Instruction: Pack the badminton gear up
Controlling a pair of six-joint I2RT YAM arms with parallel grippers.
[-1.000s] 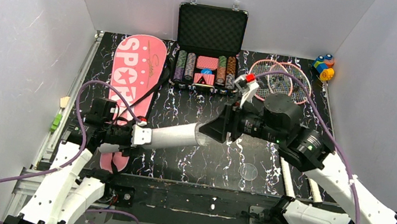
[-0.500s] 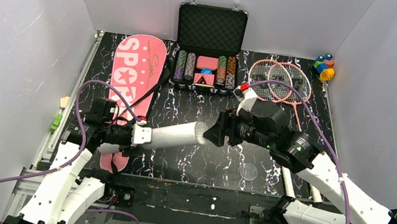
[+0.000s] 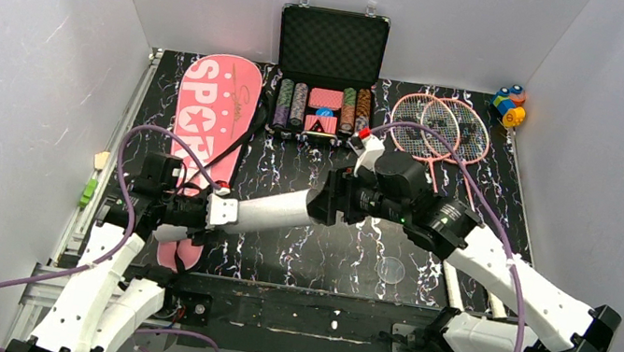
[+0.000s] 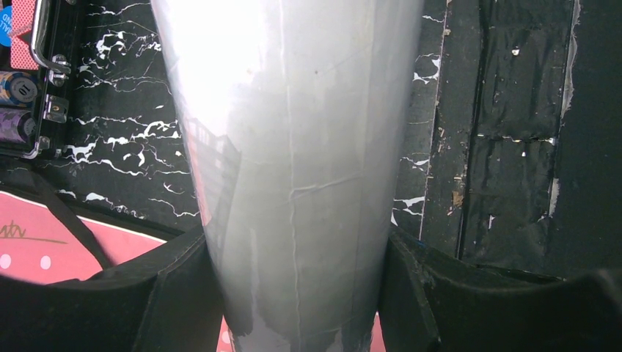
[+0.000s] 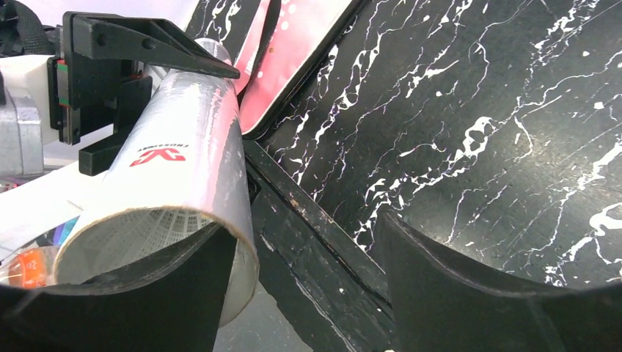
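My left gripper (image 3: 189,211) is shut on the long white tube (image 3: 270,209), holding it near its left end so it slants up to the right above the table. In the left wrist view the tube (image 4: 293,161) fills the gap between both fingers. My right gripper (image 3: 329,202) is open at the tube's open end. In the right wrist view the tube (image 5: 183,161) lies at the left finger, with a white feather shuttlecock (image 5: 125,235) inside its mouth. The two pink rackets (image 3: 444,126) lie at the back right. The pink "SPORT" cover (image 3: 214,113) lies at the left.
An open black case of poker chips (image 3: 326,74) stands at the back centre. A small multicoloured toy (image 3: 509,105) sits in the back right corner. A clear round lid (image 3: 390,269) lies near the table's front edge. White walls enclose three sides.
My right arm has lowered its gripper and turned it a little at the tube's open end. The left gripper and tube have stayed put.
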